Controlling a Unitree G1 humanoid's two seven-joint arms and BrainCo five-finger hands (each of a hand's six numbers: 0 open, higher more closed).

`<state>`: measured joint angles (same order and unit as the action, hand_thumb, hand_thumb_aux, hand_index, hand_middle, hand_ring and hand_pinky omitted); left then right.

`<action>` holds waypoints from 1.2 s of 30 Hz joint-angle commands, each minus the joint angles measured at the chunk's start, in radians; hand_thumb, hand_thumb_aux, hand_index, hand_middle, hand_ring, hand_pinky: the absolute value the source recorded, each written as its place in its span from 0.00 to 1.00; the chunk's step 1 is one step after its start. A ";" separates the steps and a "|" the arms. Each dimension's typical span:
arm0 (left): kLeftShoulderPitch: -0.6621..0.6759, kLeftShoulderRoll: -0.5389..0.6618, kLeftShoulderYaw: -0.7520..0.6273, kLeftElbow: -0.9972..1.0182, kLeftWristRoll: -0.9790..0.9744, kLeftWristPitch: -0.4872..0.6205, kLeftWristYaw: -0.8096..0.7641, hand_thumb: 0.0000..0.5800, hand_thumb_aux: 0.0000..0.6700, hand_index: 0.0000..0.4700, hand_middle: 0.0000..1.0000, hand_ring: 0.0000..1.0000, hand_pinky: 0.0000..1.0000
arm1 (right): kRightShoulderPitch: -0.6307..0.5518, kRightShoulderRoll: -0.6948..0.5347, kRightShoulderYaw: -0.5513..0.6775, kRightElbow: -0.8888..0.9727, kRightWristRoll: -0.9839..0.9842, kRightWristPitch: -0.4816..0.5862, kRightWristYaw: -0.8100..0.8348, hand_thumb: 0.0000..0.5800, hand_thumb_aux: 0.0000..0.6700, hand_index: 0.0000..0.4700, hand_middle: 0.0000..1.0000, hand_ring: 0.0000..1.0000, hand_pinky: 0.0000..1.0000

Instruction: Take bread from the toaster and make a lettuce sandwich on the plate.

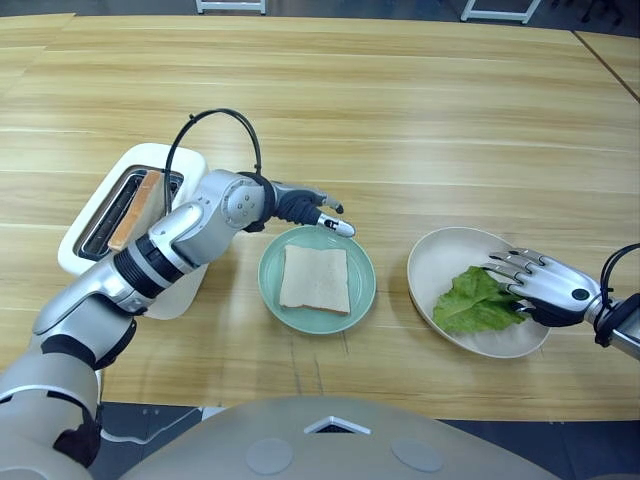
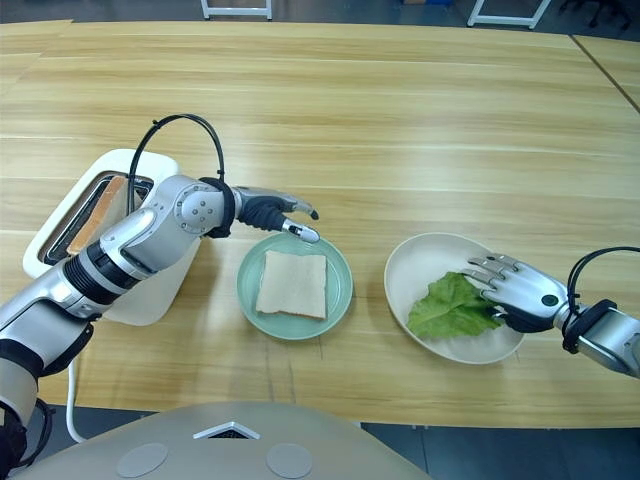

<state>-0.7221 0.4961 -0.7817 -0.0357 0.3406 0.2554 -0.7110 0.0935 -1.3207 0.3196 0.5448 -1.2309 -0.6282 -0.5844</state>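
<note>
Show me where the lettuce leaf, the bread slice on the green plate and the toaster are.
lettuce leaf (image 1: 472, 302), left eye view, middle of the leaf
bread slice (image 1: 315, 279), left eye view, centre of the slice
toaster (image 1: 140, 157), left eye view, white top rim, far end

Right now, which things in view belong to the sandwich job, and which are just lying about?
Job: toaster, toast in its slot, bread slice on the green plate, lettuce in the cream dish, left hand, right hand.
Lying about: white frame legs beyond the far edge of the table.
</note>
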 commanded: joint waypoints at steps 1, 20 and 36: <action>0.134 -0.039 0.042 -0.038 0.022 0.026 0.059 0.00 0.00 0.00 0.00 0.00 0.00 | -0.017 0.003 0.021 0.000 0.016 -0.002 -0.010 1.00 1.00 1.00 0.00 0.00 0.00; 0.585 0.424 0.823 -0.780 0.537 0.267 0.026 0.00 0.00 0.00 0.00 0.00 0.00 | 0.157 -0.083 -0.366 -0.505 0.468 0.010 0.318 1.00 1.00 1.00 0.00 0.00 0.00; 1.065 0.337 1.090 -0.709 0.620 0.080 0.008 0.00 0.00 0.00 0.00 0.00 0.00 | 0.015 0.334 -0.292 -0.897 0.599 0.187 0.699 1.00 1.00 1.00 0.00 0.00 0.00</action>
<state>0.3210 0.8377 0.3166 -0.7681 0.9443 0.3537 -0.6879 0.1468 -1.0430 -0.0223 -0.3472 -0.6153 -0.4486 0.0873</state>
